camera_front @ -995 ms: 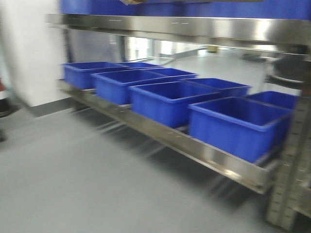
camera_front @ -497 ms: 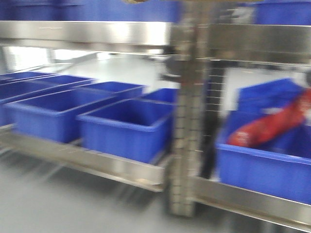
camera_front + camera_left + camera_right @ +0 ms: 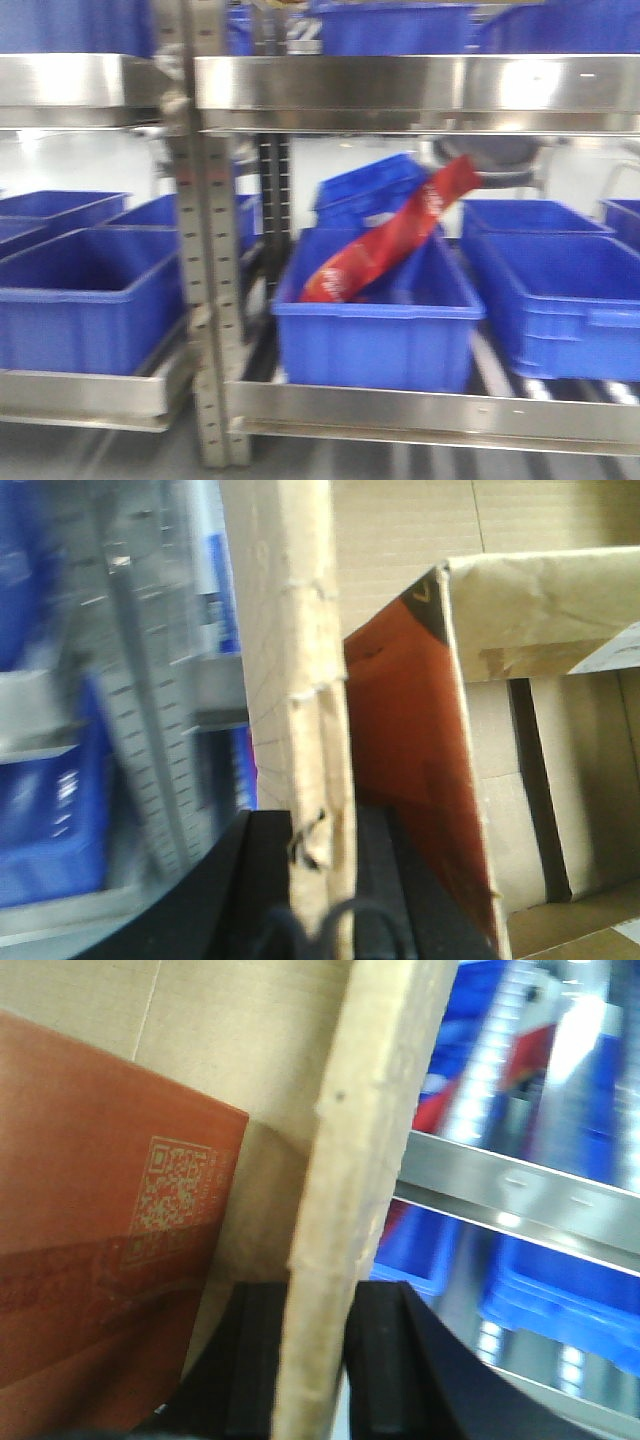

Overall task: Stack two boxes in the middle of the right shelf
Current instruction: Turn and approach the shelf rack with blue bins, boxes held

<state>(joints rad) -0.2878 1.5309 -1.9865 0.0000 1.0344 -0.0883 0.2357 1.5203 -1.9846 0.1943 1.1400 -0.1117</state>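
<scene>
**Both pincers clamped on cardboard; steel rack straight ahead.**

Left pincer [image 3: 320,855]: black fingers closed narrow on either side of the ragged upright wall of a plain brown box [image 3: 285,630], which is held up off any surface. Right pincer [image 3: 318,1360]: closed the same way on a plain cardboard wall; cannot tell whether it is the same box. A red-brown printed face [image 3: 410,770] stands just beside the held wall, and in the right wrist view it carries a QR code [image 3: 170,1200]. An open carton [image 3: 545,740] lies past it. Front view, blurred: the shelf [image 3: 420,85] shows its bright steel lip to the right of a grey perforated upright [image 3: 205,260]. On the board below it sit blue bins [image 3: 375,335], the middle one holding a tilted red packet [image 3: 395,245].
</scene>
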